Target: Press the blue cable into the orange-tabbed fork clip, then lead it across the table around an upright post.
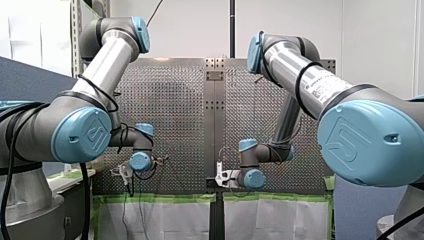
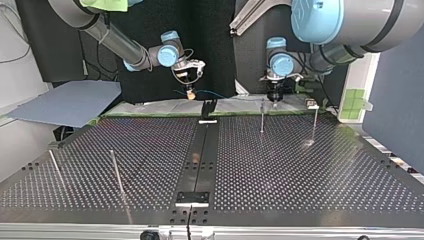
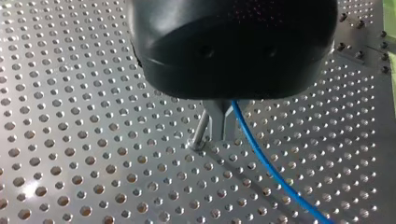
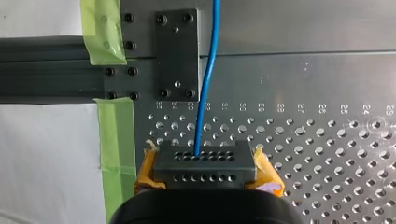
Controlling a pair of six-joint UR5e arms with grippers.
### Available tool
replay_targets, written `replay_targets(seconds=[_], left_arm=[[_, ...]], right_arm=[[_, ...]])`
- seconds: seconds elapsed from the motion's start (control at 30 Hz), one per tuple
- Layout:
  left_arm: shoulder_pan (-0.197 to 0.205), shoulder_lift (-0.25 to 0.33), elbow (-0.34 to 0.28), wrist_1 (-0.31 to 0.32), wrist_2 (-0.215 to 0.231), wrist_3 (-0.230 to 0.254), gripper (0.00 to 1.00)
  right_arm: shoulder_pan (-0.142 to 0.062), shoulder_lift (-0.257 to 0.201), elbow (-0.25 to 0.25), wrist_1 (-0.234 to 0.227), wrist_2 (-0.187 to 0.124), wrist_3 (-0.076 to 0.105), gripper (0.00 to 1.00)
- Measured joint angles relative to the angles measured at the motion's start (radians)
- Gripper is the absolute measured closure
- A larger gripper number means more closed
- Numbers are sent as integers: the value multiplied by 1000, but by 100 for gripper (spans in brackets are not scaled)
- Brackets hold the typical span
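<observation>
At the top view's left, by the surface's [image 2: 300,170] far edge, my right end effector [image 2: 190,93] pinches the blue cable [image 4: 208,79] to keep it tight. Further right, my left end effector [image 2: 274,99] looks clenched on it too, beside an upright post [image 2: 262,116], ready to loop it.
</observation>
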Motion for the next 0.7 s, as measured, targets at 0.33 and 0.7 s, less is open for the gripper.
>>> replay_targets(seconds=[0.33,0.7], left_arm=[[19,-1,27,-26,23,-1,100],[34,-1,32,-1,62,-64,100]], right_arm=[[-4,5,-1,15,3,-21,100],[-9,18,-2,15,16,-67,100]])
